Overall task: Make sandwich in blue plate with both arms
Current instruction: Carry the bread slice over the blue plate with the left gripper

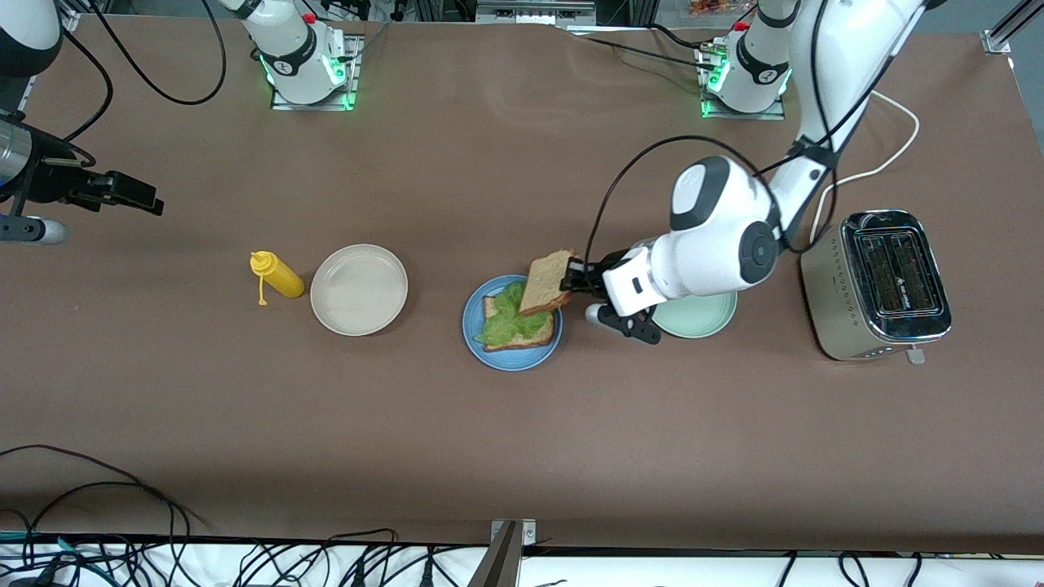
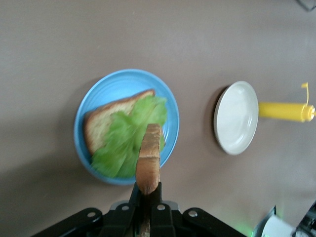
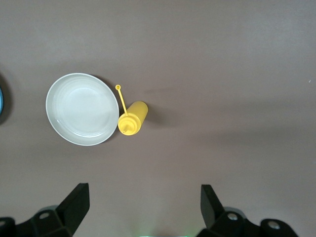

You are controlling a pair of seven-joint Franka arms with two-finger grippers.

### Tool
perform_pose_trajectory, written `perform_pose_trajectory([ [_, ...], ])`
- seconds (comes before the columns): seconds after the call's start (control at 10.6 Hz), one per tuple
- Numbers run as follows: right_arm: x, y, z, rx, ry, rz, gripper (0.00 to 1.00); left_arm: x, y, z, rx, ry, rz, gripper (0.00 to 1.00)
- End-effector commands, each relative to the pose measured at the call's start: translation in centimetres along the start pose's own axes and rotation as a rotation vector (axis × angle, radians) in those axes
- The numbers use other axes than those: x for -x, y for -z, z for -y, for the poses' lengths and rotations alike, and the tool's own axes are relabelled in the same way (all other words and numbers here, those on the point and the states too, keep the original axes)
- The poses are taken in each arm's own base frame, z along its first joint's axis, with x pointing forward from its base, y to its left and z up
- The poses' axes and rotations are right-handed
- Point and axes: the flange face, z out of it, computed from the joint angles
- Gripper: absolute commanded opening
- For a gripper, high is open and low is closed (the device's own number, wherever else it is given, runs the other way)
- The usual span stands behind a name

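Left gripper (image 1: 573, 280) jaws clamp a bread slice (image 1: 547, 282), seemingly above the blue plate (image 1: 512, 359); right gripper (image 3: 143, 205) waits, jaws released.

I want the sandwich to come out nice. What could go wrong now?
1. The left tool pinches the top bread slice by one edge, tilted over the blue plate. It might land crooked or slide off the lettuce.
2. The lettuce is ruffled and loose on the bottom slice, so pressing down could push it out.
3. The pale green plate sits close under the left arm and might get bumped.

The right tool waits open.
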Motion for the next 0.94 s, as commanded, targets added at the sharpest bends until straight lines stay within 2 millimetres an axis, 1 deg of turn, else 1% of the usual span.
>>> perform_pose_trajectory([
  [0.0, -0.8, 1.6, 0.4, 0.024, -0.020, -0.048, 1.00, -1.3, -4.1, -0.7, 0.096, 0.054, -0.052, 0.00],
  [0.19, -0.7, 1.8, 0.6, 0.025, -0.016, -0.049, 1.00, -2.8, -6.5, 0.4, 0.144, 0.084, -0.052, 0.00],
  [0.28, -0.6, 1.8, 0.7, 0.023, -0.014, -0.051, 1.00, -3.1, -7.3, 0.7, 0.161, 0.094, -0.044, 0.00],
  [0.38, -0.8, 1.8, 0.8, 0.031, -0.008, -0.046, 1.00, -3.4, -7.5, 1.1, 0.174, 0.100, -0.045, 0.00],
  [0.47, -1.0, 1.7, 0.9, 0.026, -0.002, -0.046, 1.00, -4.3, -7.3, 1.5, 0.201, 0.122, -0.059, 0.00],
  [0.56, -1.0, 1.5, 0.8, 0.025, -0.005, -0.038, 1.00, -4.4, -7.8, 2.0, 0.206, 0.131, -0.055, 0.00],
  [0.75, -1.1, 1.8, 1.1, 0.038, 0.006, -0.054, 1.00, -5.0, -8.0, 2.7, 0.213, 0.139, -0.059, 0.00],
  [0.85, -1.2, 1.9, 2.7, 0.057, 0.014, -0.073, 1.00, -5.0, -8.3, 3.1, 0.208, 0.140, -0.058, 0.00],
])
